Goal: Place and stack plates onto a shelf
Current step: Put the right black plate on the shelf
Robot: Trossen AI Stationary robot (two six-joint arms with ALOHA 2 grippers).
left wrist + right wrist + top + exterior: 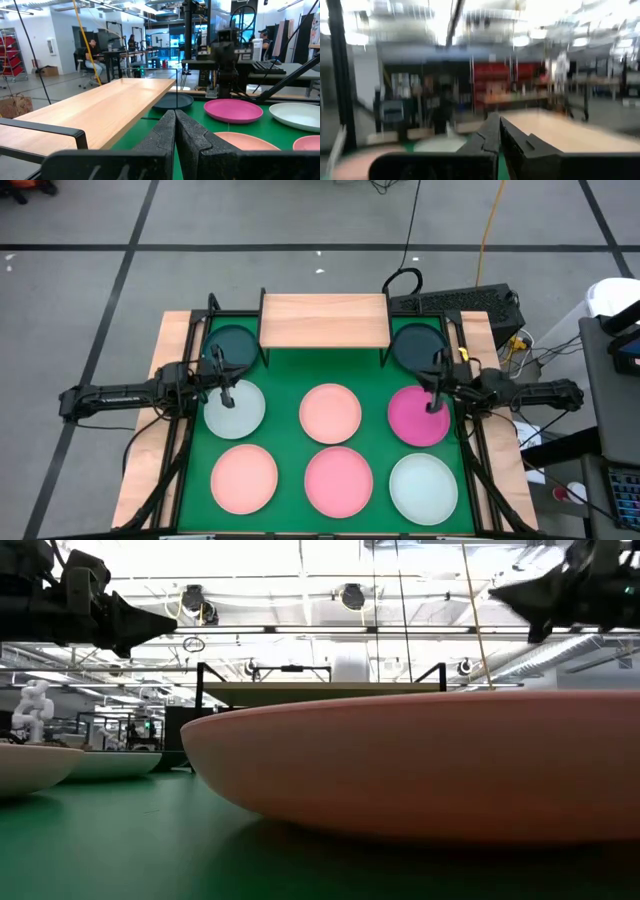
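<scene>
The shelf (325, 320), a light-wood board on black legs, stands at the far edge of the green mat (290, 445) with nothing on it. Two dark teal plates (232, 345) (418, 345) lie flat beside it. A mint-white plate (234, 408), a pink plate (330, 412) and a magenta plate (418, 417) form the middle row. Two pink plates (244, 478) (338, 480) and a mint-white one (423, 488) lie nearest. My left gripper (175, 131) hangs shut above the left mint-white plate. My right gripper (499, 136) hangs shut above the magenta plate.
Black arm frames run along both sides of the mat (180, 440) (475, 450). A keyboard (455, 302) and cables lie behind the shelf's right end. In the low view a pink plate (420, 765) fills the foreground, with both grippers (140, 625) (520, 595) raised well above the plates.
</scene>
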